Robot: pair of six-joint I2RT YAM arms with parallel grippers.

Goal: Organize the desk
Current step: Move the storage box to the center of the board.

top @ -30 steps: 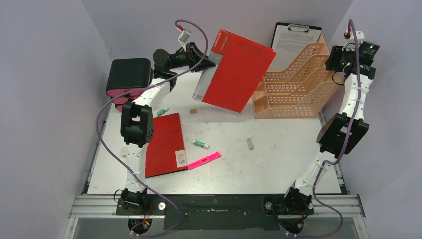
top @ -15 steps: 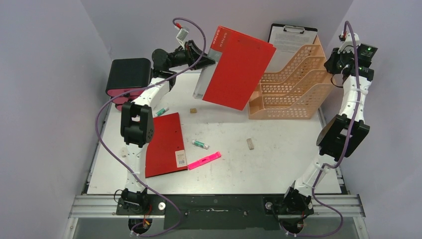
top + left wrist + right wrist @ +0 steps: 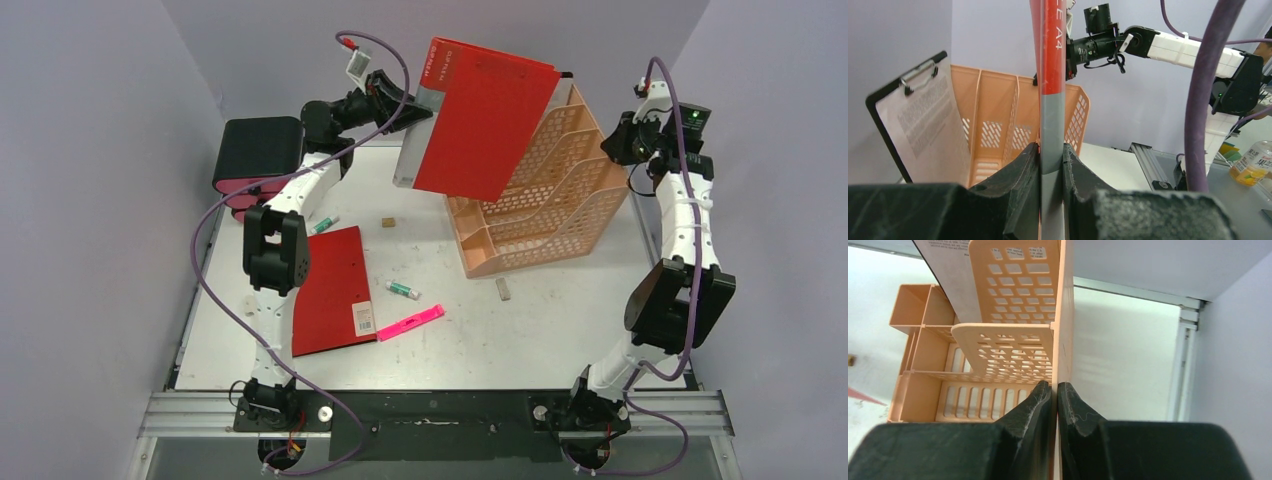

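surface (image 3: 560,330): centre of top view; rigid, fixed, nothing to grip.
left jaws: clamped on red folder (image 3: 490,120) spine, upper centre; light, stiff.
right jaws: pinched on orange rack (image 3: 540,215) wall; probably tips easily.

Probably a lab: bare grey walls (image 3: 90,200) box in the desk (image 3: 560,330).

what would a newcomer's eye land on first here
A big red folder held in the air at the back centre, pinched at its grey spine by the left jaws. Right of it, the right jaws are shut on a wall of the orange file rack. A second red folder lies flat on the desk, near left.
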